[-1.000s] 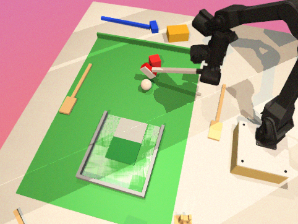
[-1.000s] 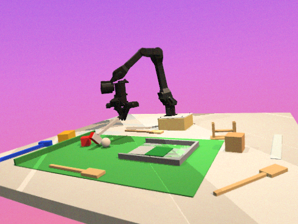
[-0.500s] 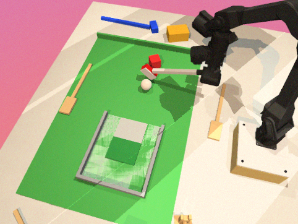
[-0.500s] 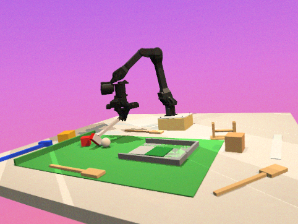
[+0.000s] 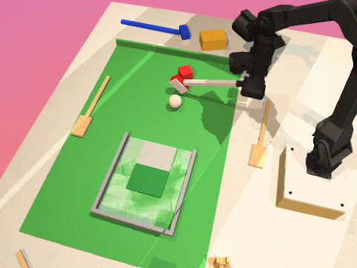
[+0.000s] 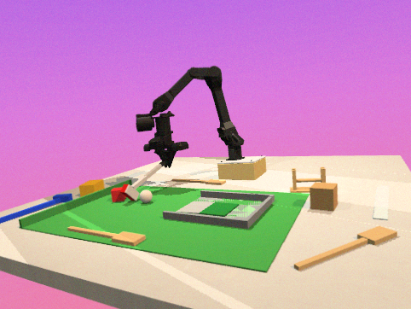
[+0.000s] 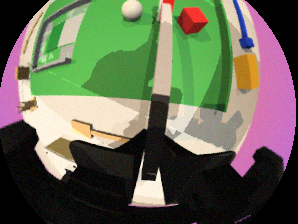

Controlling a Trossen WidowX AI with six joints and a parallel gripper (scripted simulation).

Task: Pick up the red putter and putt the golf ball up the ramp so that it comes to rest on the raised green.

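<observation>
Putter (image 5: pixel 212 83) (image 6: pixel 147 176) (image 7: pixel 161 70) in its claw, the black arm (image 5: pixel 305 18) (image 6: pixel 219 100) leans out over the green mat (image 5: pixel 67 192) (image 6: pixel 170 243) (image 7: pixel 120 75). From where I stand, the gripper (image 5: pixel 244 86) (image 6: pixel 167 164) (image 7: pixel 150 132) is nearly closed, its fingers pinched on the dark upper end of the handle. The pale shaft slants down to a red-and-white head, which is near the white golf ball (image 5: pixel 175 101) (image 6: pixel 146 196) (image 7: pixel 132 10) but apart from it. A red cube (image 5: pixel 185 71) (image 6: pixel 118 195) (image 7: pixel 192 20) sits right by the head; whether the two touch, I cannot tell. The ball rests on the mat, outside the gray border (image 5: pixel 110 172) (image 6: pixel 206 218) (image 7: pixel 52 65) and facing its open side, where the light gray ramp (image 5: pixel 156 156) (image 6: pixel 193 207) (image 7: pixel 72 30) leads to the darker raised green (image 5: pixel 149 180) (image 6: pixel 219 208) (image 7: pixel 54 37). Beyond the mat's low green wall (image 5: pixel 174 51) (image 6: pixel 77 205) lie a blue mallet (image 5: pixel 149 27) (image 6: pixel 30 209) (image 7: pixel 241 22) and an orange block (image 5: pixel 212 40) (image 6: pixel 91 188) (image 7: pixel 246 72), with the mallet's head toward the block. A brown cube (image 6: pixel 323 196) stands off the mat, near a small wooden frame (image 6: pixel 323 176).
</observation>
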